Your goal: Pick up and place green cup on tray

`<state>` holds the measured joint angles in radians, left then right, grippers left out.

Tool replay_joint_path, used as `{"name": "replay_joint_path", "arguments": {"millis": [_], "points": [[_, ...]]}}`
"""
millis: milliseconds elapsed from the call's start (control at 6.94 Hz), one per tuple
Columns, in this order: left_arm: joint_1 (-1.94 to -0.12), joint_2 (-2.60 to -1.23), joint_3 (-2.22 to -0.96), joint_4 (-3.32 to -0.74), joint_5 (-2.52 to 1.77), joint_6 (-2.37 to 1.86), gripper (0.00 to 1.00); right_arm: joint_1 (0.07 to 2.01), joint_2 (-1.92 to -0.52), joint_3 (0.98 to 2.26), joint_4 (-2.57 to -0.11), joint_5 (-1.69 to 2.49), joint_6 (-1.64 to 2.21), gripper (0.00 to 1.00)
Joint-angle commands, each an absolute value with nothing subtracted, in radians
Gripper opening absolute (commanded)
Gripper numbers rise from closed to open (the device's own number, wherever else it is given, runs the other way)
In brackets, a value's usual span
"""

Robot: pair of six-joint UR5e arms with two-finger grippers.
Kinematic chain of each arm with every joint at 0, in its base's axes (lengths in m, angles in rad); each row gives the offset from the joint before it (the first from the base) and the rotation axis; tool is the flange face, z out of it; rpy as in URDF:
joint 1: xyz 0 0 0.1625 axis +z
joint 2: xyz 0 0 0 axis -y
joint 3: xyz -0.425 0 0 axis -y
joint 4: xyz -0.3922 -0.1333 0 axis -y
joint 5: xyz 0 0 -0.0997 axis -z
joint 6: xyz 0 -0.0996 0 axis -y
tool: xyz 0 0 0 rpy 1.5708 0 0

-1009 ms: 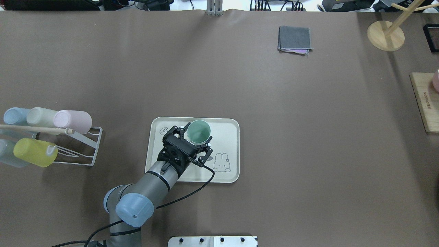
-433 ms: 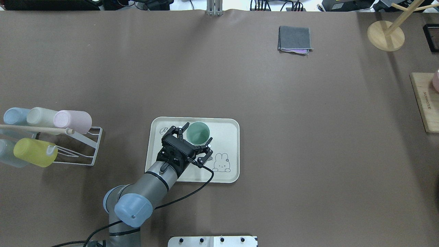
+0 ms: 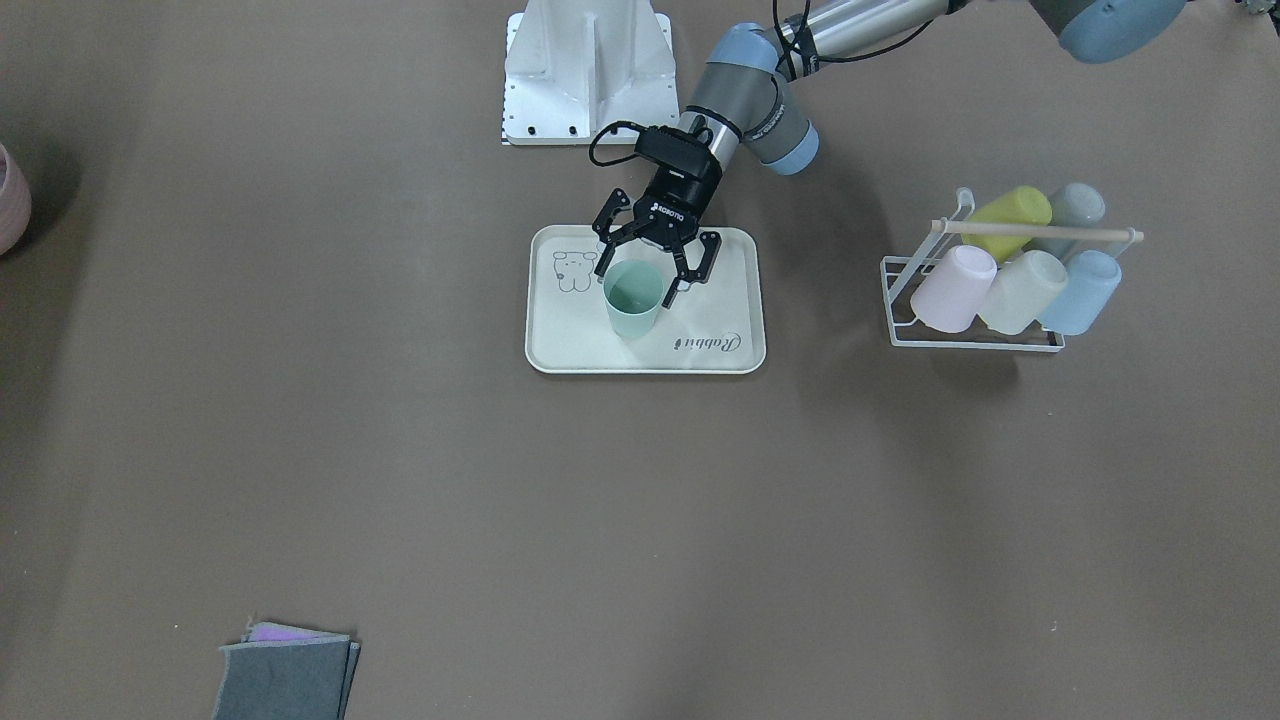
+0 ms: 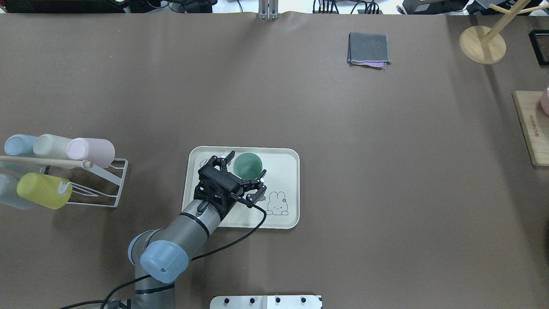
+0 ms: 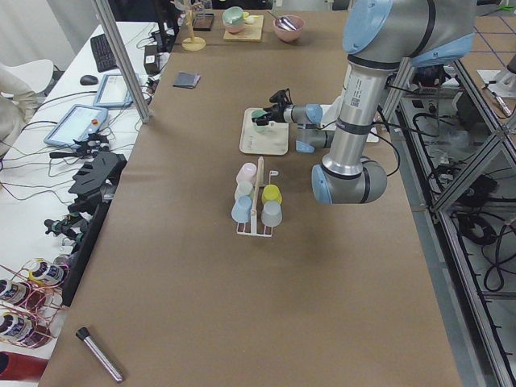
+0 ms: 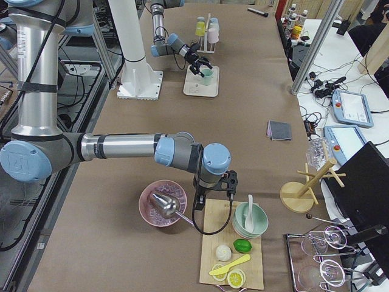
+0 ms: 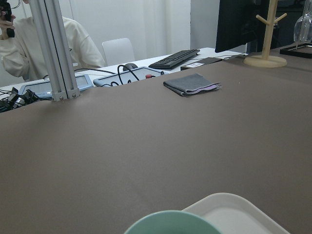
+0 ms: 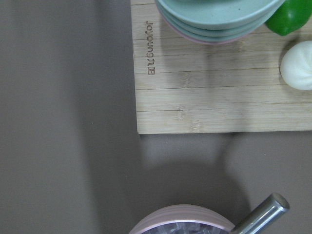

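Note:
The green cup [image 4: 247, 165] stands upright on the cream tray [image 4: 283, 171], in the tray's far half next to the script; it also shows in the front-facing view [image 3: 633, 297] on the tray [image 3: 590, 345]. My left gripper [image 4: 246, 163] is open, its fingers flanking the cup's near side with gaps on both sides [image 3: 640, 275]. The left wrist view shows the cup's rim [image 7: 170, 222] and a tray corner [image 7: 234, 209]. My right gripper [image 6: 213, 182] hangs far off over a wooden board's edge; it is open.
A white wire rack [image 4: 103, 180] left of the tray holds pastel cups, among them a yellow-green one [image 4: 43, 191]. A folded grey cloth [image 4: 369, 49] and a wooden stand [image 4: 482, 45] lie far right. A pink bowl [image 6: 163, 204] sits by the board [image 4: 532, 128].
My left gripper has opened a little wider. The green cup has stayed in place on the tray.

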<state>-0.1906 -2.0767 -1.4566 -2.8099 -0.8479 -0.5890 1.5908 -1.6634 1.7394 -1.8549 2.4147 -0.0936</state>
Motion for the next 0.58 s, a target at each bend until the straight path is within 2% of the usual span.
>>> {"name": "replay_joint_path", "arguments": {"millis": [0,433], "points": [[-0.233,-2.05,-1.517,-2.8,-0.883,-0.601,0.98,1.591,-1.663,1.74,-1.856,2.408,-0.094,1.0],[-0.339,-2.045,-1.552,-2.7,-1.018,-0.67,0.98,1.591,-1.658,1.738,-1.859,2.402,-0.094,1.0]]}}
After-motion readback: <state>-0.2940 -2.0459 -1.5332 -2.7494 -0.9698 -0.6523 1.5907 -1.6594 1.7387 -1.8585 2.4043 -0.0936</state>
